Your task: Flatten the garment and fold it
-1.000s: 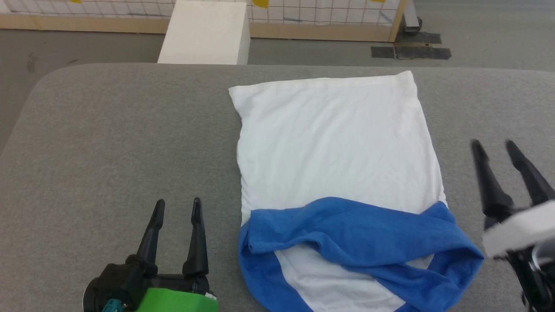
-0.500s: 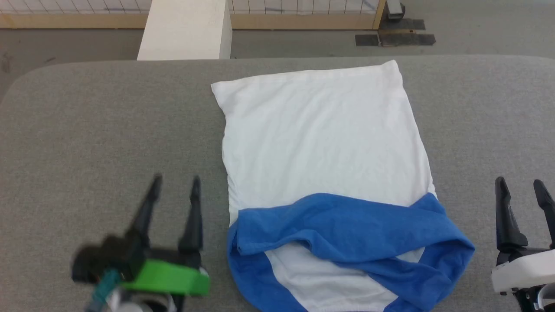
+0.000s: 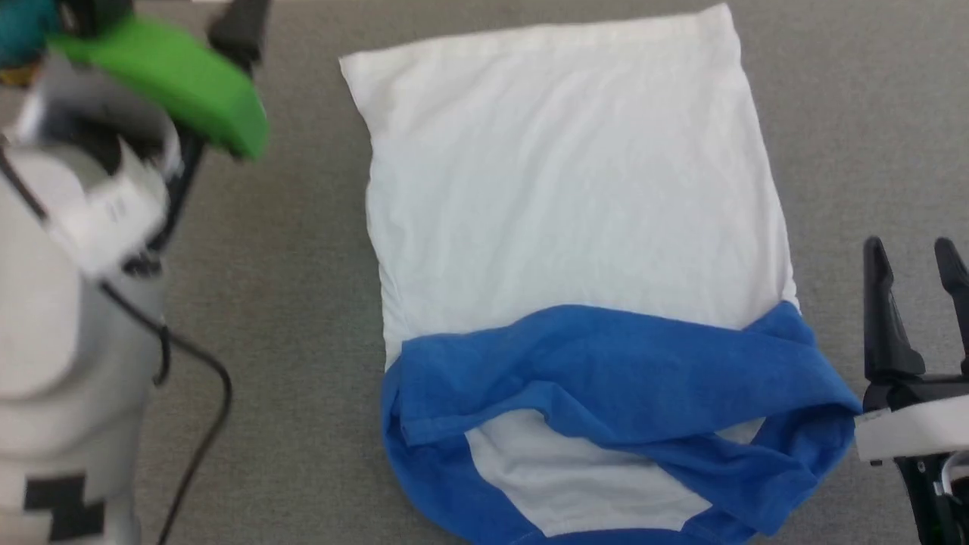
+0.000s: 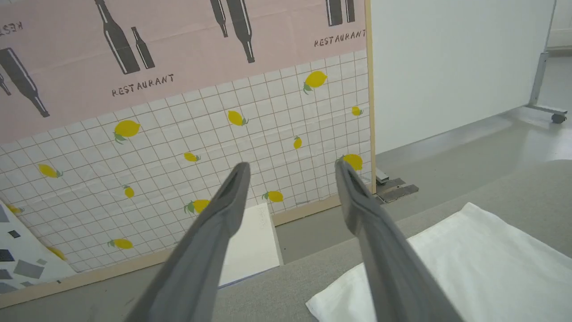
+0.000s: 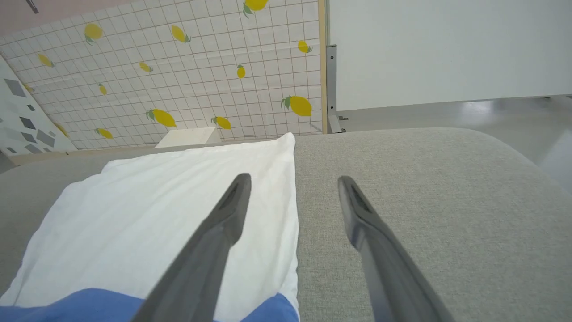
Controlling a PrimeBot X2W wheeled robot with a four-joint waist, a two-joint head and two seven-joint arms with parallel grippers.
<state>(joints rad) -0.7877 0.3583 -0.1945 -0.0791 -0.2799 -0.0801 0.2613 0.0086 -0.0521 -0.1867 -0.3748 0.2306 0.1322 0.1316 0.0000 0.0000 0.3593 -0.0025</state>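
Head view: the garment [image 3: 568, 189] lies flat, blue sleeves [image 3: 628, 363] crossed over white body; left fingers [image 4: 223, 214] and right fingers [image 3: 882, 318] spread.

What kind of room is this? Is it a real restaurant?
Probably a robot test room, not a real restaurant. The lemon-and-bottle wall is a printed panel, a white screen stands beside it, and the shirt lies on a grey padded table.

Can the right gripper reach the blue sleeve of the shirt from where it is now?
Probably yes. The right gripper is open beside the shirt, close to the blue sleeve, and nothing lies between them.
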